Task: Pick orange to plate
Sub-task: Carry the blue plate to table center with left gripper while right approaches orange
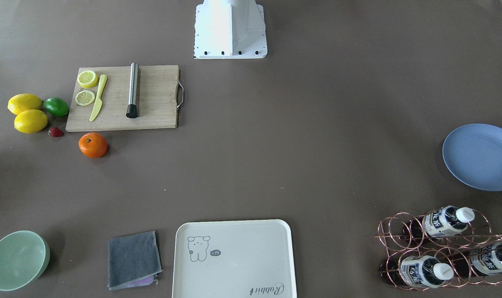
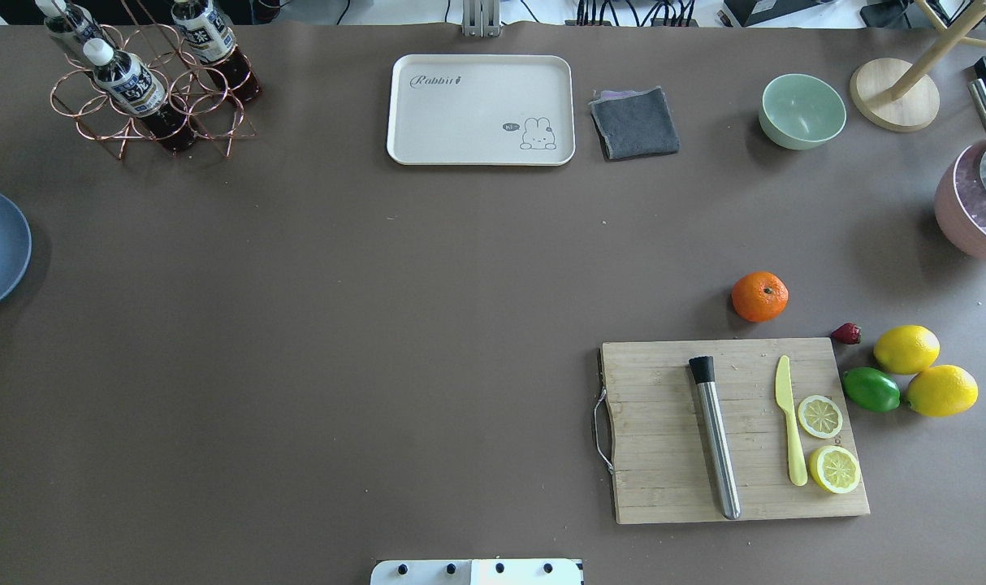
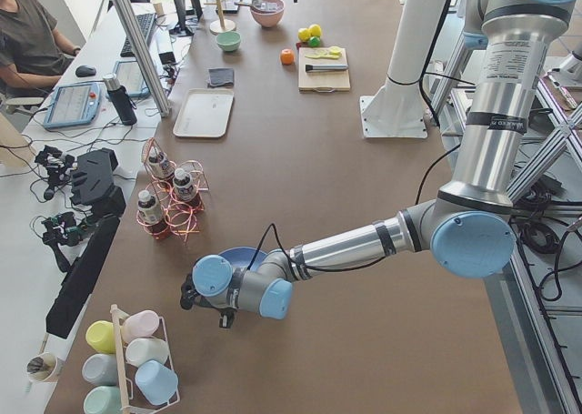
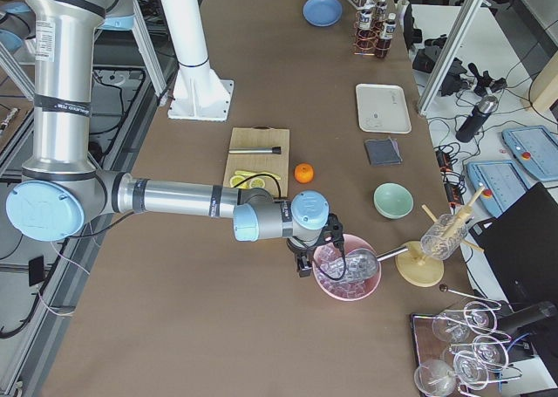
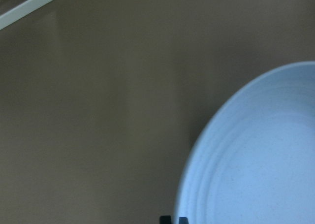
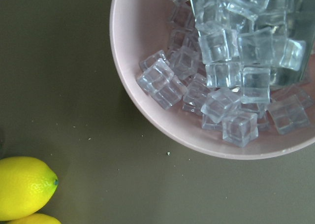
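Matte brown covering spans the long table [image 2: 339, 341]. At the bottom edge of the left wrist view the left gripper [image 5: 173, 220] shows only as two dark tips, just beside the curved rim of the plate [image 5: 256, 160], a shallow periwinkle disc with faint concentric rings. That gripper is nearly closed. In the exterior right view the right gripper [image 4: 302, 262] hangs by a smooth pink bowl [image 6: 125, 51] heaped with clear, blocky ice cubes [image 6: 221, 106]; whether it is parted or closed cannot be told.

The orange [image 2: 759, 296], round with a dark stem dot, sits on the table in the right half of the overhead view. It is just above a rectangular bamboo cutting board [image 2: 663, 455], not touching it, and well apart from the plate at the frame's left edge.

On the board lie a brushed steel cylinder [image 2: 716, 443] with a black end, a pale yellow knife [image 2: 789, 422] and two lemon halves [image 2: 820, 416]. Right of the board cluster a strawberry [image 2: 846, 333], a glossy lime [image 2: 871, 389] and two lemons [image 2: 906, 348].

Along the top of that frame stand a copper wire rack [image 2: 79, 106] holding bottles, a cream rounded tray [image 2: 477, 97], a folded grey cloth [image 2: 635, 122] and a pale green bowl [image 2: 802, 110].
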Robot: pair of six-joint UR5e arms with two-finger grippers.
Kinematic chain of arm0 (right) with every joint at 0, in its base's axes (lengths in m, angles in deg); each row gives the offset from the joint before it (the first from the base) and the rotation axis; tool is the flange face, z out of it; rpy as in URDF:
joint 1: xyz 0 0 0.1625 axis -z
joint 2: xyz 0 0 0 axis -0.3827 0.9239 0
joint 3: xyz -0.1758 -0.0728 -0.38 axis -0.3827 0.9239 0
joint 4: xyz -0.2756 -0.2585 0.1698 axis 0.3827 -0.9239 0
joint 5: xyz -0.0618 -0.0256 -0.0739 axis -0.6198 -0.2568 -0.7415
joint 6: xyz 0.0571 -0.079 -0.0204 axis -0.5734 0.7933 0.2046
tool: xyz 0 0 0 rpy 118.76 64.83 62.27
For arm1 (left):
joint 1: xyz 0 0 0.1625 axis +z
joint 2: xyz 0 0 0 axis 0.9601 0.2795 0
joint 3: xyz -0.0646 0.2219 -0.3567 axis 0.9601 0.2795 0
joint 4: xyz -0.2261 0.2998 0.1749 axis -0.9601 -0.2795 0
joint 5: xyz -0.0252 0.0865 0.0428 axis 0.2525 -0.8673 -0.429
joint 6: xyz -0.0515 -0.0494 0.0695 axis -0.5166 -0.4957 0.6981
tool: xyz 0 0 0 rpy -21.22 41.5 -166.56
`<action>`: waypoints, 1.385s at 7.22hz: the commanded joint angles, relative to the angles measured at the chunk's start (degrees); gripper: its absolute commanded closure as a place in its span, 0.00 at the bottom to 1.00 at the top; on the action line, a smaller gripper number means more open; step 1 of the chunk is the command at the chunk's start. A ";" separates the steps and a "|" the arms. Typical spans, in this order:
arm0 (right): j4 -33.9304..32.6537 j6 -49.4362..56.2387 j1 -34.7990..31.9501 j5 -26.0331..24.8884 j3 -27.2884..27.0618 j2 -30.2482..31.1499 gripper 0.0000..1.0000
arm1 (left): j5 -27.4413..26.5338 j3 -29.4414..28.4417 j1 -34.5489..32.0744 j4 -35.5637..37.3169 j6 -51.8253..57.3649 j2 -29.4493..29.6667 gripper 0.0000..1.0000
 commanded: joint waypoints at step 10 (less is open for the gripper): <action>22.83 -56.06 27.25 -9.22 -5.42 -12.12 0.00 | -22.51 33.46 47.65 -0.41 -69.81 12.32 1.00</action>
